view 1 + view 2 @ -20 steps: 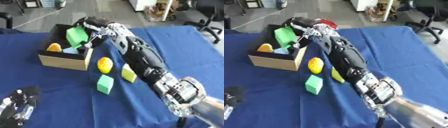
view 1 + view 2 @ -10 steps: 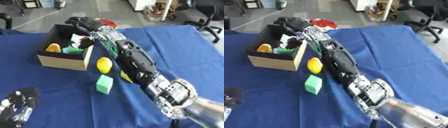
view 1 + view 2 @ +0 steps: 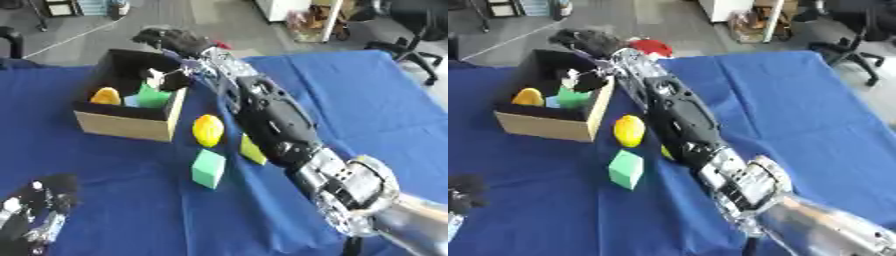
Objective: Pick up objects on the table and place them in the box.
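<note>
Box (image 3: 122,127) now holds the green block (image 3: 153,96) that I was carrying a second ago: it lies beside the orange piece (image 3: 106,95), and my right hand (image 3: 166,39) has lifted off past the far rim, fingers relaxed and empty. One more is done (my left hand (image 3: 35,220) idles, fingers slack, bottom left). Lemon (image 3: 207,130), green cube (image 3: 208,168) and yellow-green block (image 3: 252,149) wait on the surface (image 3: 367,100)

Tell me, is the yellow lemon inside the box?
No, the lemon lies on the blue cloth just outside the box, beside its front corner.
</note>
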Tool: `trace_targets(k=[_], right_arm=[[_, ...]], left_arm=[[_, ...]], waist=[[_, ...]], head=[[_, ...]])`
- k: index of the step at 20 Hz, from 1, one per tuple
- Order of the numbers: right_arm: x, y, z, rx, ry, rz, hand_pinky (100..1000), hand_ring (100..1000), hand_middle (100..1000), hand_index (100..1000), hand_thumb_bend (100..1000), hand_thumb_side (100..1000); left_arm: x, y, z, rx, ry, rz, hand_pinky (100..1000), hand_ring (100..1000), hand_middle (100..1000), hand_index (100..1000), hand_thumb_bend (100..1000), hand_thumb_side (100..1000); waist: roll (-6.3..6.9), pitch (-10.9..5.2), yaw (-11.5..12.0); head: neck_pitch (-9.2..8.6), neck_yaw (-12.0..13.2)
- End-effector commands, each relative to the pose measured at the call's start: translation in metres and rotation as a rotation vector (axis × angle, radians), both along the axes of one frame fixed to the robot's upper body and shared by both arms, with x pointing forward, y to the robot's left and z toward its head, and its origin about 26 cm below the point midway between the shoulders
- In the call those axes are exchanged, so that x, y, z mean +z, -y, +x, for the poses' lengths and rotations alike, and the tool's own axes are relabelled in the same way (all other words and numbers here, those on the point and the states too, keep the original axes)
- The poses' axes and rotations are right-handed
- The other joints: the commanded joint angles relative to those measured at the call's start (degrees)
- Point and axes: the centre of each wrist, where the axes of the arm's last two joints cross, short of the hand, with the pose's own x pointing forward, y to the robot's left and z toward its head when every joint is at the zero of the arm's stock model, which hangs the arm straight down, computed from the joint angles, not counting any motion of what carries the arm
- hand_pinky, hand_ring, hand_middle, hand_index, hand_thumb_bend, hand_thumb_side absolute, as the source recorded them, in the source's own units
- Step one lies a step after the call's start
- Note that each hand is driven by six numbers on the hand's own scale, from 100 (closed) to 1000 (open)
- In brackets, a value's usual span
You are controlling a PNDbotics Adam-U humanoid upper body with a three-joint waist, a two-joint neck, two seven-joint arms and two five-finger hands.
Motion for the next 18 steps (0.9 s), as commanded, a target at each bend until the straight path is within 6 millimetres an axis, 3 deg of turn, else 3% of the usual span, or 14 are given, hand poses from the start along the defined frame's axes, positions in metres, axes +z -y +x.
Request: trace_targets(k=[1,4,8,13,18], right_arm=[[0.04,0.039,-0.014,0.06,0.042,0.021,896,871,926,992,111,501],[0.048,0.082,-0.04,0.081,-0.003,0.007,898,875,921,997,100,453],[0.036,0.124,-0.076,0.066,-0.137,-0.068,902,883,934,1000,100,490],[0.013,0.148,-0.103,0.048,-0.331,-0.133,905,885,936,1000,100,504],[-0.015,0.161,-0.11,0.013,-0.459,-0.12,902,878,928,997,100,552]], left_arm=[[0.007,-0.006,0.001,0.018,0.028,0.013,737,625,656,815,100,482],[0.008,-0.009,0.001,0.029,0.031,0.021,738,625,656,815,100,483],[0.009,-0.011,0.002,0.039,0.035,0.031,738,626,656,815,100,484],[0.01,-0.012,0.002,0.041,0.041,0.036,738,626,656,815,100,483],[0.01,-0.012,0.002,0.043,0.042,0.037,738,626,656,815,100,483]], waist=[[-0.73,-1.78,-0.43],[-1.34,-1.71,-1.32],[-1.92,-1.5,-2.2],[-2.12,-1.33,-2.42],[-1.95,-1.2,-2.41]], head=[[-0.26,0.94],[-0.14,1.72],[-0.09,2.47],[-0.13,2.71],[-0.06,2.73]])
